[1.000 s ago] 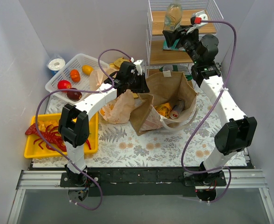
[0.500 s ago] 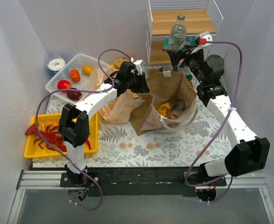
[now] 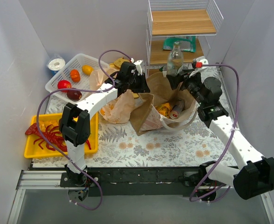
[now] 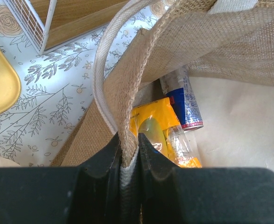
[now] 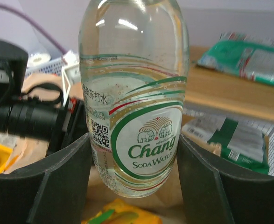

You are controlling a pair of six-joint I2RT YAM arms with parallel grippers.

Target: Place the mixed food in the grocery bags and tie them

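The wire shelf rack (image 3: 183, 28) is standing just behind the brown bag (image 3: 172, 91) on the bench (image 3: 174, 144), and it is no longer carrying the bottle; only green foil packets (image 3: 187, 44) are lying on it. The brown bag is sitting upright with its mouth gaping, not shifting from a second ago. The peach plastic bag (image 3: 120, 107) is slumping just left of it. Farther left, the white basket (image 3: 57, 86) is holding fruit and vegetables that are waiting their turn.

The clear bottle (image 5: 132, 93), which was high behind the bag a second ago, is now hanging upright just above the bag's far rim. The right tool (image 5: 134, 163) is standing wide, its fingers (image 5: 64, 177) pressing the bottle's lower body from both sides, so it is gripping the bottle. The left tool (image 4: 127, 151) is nearly closed, pinching the bag's left rim beside a handle strap and keeping the mouth open as before. Inside the bag, the metal can (image 4: 183, 100) and the orange snack packet (image 4: 155, 116) are already lying on the bottom.

The bottle's carry is looking almost finished. It is probably needing only a little more travel over the mouth, a descent and a release. Tying is not yet starting.
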